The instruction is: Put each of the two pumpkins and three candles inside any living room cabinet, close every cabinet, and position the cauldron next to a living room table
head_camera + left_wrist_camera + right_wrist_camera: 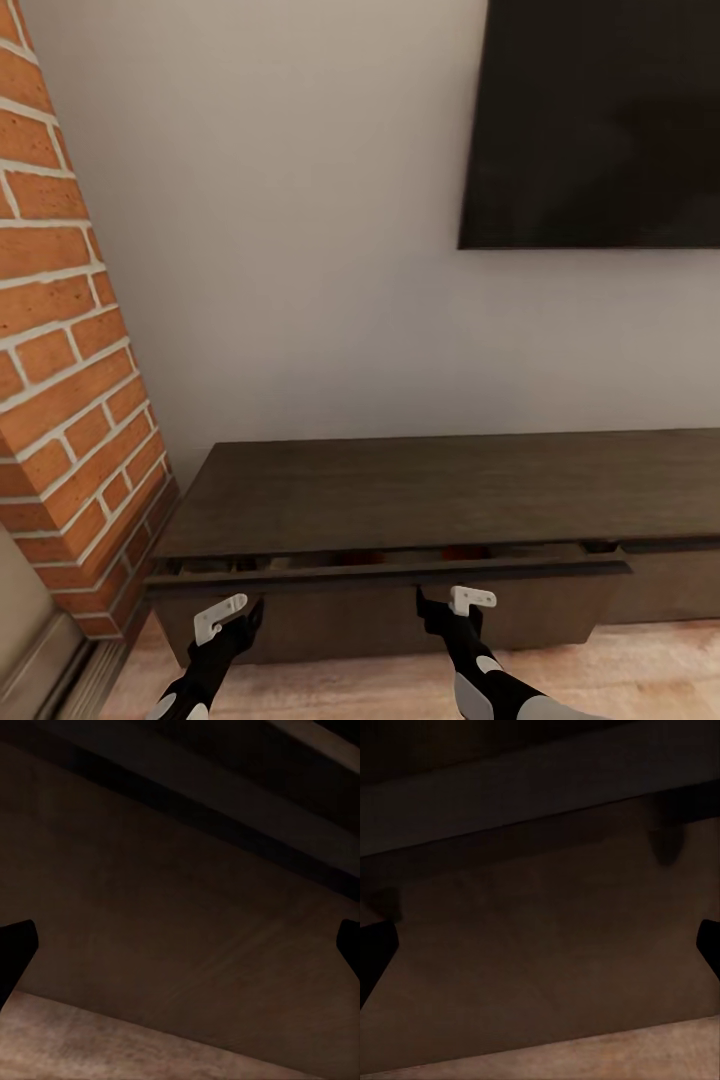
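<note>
Cabinet (420, 490) stands against the wall below the TV (600, 120); its left drawer (390, 578) is slightly ajar. Left gripper (245, 610) and right gripper (440, 605), both spread wide, meet the drawer front.

Head view looks down at the cabinet (400, 500); both wrist views face its front closely.

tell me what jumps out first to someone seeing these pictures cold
The long dark-brown cabinet runs along the white wall, its left drawer pulled slightly open, with hints of orange in the gap. Both grippers, left and right, sit at that drawer's front, fingers spread in the wrist views. A red-brick pillar fills the left side and a black TV hangs at the upper right.
</note>
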### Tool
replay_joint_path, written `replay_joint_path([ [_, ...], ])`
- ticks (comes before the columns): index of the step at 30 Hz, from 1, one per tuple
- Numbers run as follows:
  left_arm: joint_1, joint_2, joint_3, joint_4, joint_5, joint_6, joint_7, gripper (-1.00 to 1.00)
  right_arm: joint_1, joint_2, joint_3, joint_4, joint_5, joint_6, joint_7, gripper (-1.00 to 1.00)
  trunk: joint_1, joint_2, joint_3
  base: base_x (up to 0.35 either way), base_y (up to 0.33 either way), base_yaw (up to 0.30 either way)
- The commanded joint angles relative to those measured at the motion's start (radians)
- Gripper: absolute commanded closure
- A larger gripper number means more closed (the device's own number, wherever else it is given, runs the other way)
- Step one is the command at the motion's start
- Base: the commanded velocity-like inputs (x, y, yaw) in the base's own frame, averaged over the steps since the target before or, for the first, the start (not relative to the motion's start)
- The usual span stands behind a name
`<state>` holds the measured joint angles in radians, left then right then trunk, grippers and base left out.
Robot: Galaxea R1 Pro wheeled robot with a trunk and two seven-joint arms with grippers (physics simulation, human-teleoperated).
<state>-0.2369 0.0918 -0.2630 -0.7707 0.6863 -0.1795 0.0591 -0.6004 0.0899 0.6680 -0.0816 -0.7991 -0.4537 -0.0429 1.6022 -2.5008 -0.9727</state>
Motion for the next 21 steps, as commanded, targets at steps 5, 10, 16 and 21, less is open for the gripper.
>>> replay_joint_path([
  [5,-0.001,0.003,-0.007,0.000,0.010,-0.006,0.007,-1.00,-0.001,0.000,0.002,0.000,-0.006,-0.003,-0.005,-1.00,0.000,0.000,-0.001,0.116,0.000,0.000],
  [10,-0.001,0.003,-0.007,-0.001,0.010,-0.006,0.007,-1.00,-0.001,0.001,0.002,0.000,-0.006,-0.003,-0.005,-1.00,0.000,0.000,-0.001,0.073,0.000,0.000],
  [16,-0.001,0.003,-0.007,0.000,0.010,-0.007,0.007,-1.00,-0.001,0.000,0.002,0.000,-0.006,-0.003,-0.005,-1.00,0.000,0.000,-0.001,0.011,0.000,0.000],
  [21,-0.001,0.003,-0.007,0.001,0.010,-0.007,0.007,-1.00,-0.001,0.001,0.002,0.000,-0.006,-0.003,-0.005,-1.00,0.000,0.000,-0.001,0.050,0.009,0.000],
])
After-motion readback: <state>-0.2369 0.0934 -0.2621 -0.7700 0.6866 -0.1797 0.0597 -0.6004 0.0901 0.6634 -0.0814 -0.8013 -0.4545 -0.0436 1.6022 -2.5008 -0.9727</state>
